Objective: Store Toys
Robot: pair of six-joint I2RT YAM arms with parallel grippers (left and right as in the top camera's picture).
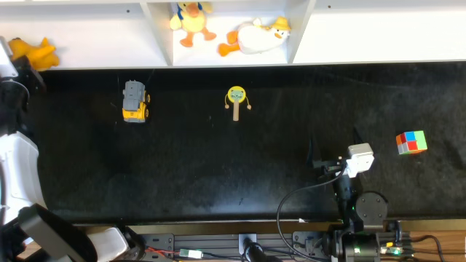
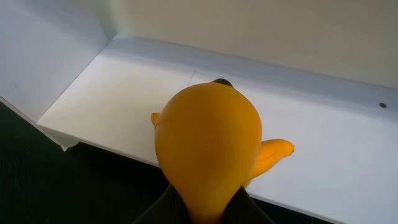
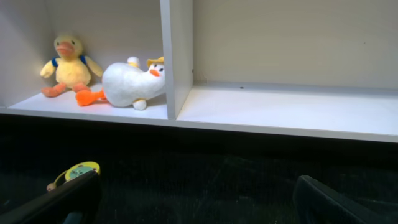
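Note:
An orange-yellow rubber toy [image 2: 208,146] is held at the mouth of the white shelf's left compartment [image 2: 112,93], with my left gripper [image 2: 208,214] shut on its lower end. From above, the toy [image 1: 34,52] sits at the shelf's left end by my left gripper [image 1: 20,71]. A yellow-grey toy truck [image 1: 135,100], a green-yellow rattle [image 1: 236,99] and a coloured cube [image 1: 411,142] lie on the black mat. My right gripper [image 1: 316,157] is held well above the mat at the front right, open [image 3: 199,208] and holding nothing, with the rattle [image 3: 76,172] off to one side.
A yellow plush duck [image 1: 191,18] and a white plush duck [image 1: 256,35] lie in the shelf's middle compartment [image 3: 93,107]. The right compartment [image 3: 292,109] holds nothing. Cables [image 1: 306,196] run along the front edge by the right arm's base.

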